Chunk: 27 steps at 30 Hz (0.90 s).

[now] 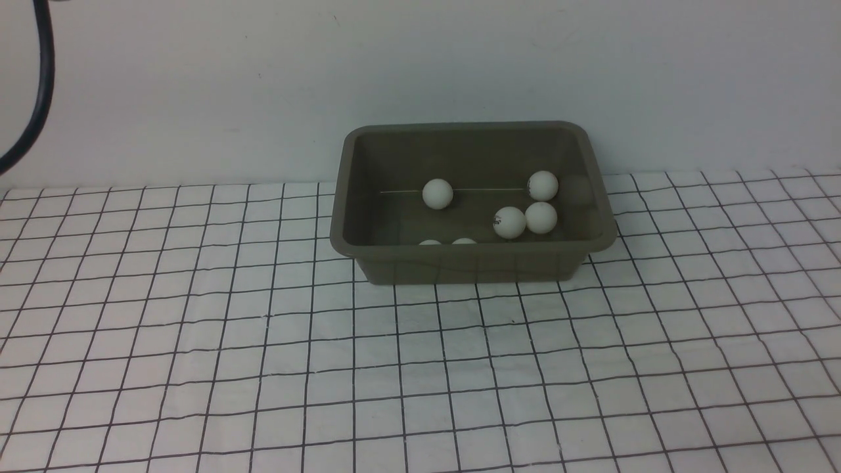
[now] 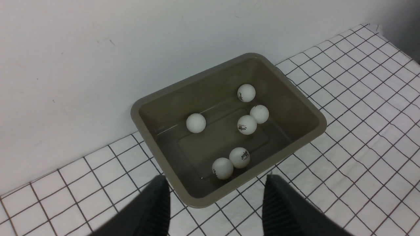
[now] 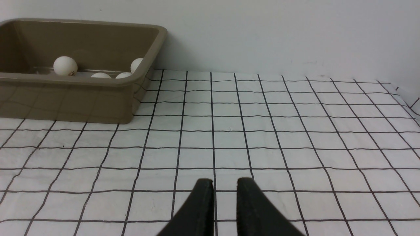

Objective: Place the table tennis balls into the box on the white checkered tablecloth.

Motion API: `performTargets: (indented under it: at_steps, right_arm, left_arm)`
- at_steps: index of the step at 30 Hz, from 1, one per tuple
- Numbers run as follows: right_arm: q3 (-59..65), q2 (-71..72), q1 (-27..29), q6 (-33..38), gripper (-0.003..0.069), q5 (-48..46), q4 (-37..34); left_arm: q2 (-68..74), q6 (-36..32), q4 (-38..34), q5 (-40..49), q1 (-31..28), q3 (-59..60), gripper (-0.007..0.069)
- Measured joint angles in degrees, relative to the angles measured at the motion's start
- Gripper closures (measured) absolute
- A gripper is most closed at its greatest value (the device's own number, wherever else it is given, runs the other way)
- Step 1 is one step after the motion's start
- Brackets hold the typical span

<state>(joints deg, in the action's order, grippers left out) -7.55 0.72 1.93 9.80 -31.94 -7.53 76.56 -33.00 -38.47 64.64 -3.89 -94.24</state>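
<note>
The olive-grey box [image 1: 470,266] stands on the white checkered tablecloth [image 1: 420,368] at the back centre, against the wall. Six table tennis balls lie in it: one alone [image 2: 196,123], three close together [image 2: 247,124] and two touching [image 2: 239,157] by the near wall. In the front view two balls [image 1: 430,242] are mostly hidden behind the front rim. My left gripper [image 2: 217,178] is open and empty, high up in front of the box. My right gripper [image 3: 225,182] is empty, its jaws nearly together, over bare cloth, apart from the box [image 3: 65,101]. Neither gripper shows in the front view.
A white wall [image 1: 460,59] rises directly behind the box. A black cable [image 1: 41,98] hangs at the far left of the wall. The cloth's right edge [image 3: 410,98] shows in the right wrist view.
</note>
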Motion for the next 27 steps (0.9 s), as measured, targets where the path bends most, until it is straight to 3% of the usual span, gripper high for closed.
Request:
performTargets:
  at_steps: [8, 12, 16, 21, 27]
  right_arm:
    - [0.0, 0.0, 0.0, 0.0, 0.0561, 0.0, 0.0]
    - [0.0, 0.0, 0.0, 0.0, 0.0561, 0.0, 0.0]
    - [0.0, 0.0, 0.0, 0.0, 0.0561, 0.1, 0.0]
    - [0.0, 0.0, 0.0, 0.0, 0.0561, 0.1, 0.0]
    - [0.0, 0.0, 0.0, 0.0, 0.0561, 0.1, 0.0]
  left_arm:
    - [0.0, 0.0, -10.7, -1.3, 0.0, 0.0, 0.0272]
    - [0.0, 0.0, -12.5, -1.8, 0.0, 0.0, 0.0272]
    - [0.0, -3.0, -11.3, -4.2, 0.0, 0.0, 0.0272]
    - [0.0, -17.6, -7.8, -6.2, -0.2, 0.0, 0.0272]
    - [-1.1, -16.3, 1.3, -3.3, -2.0, 0.1, 0.0272]
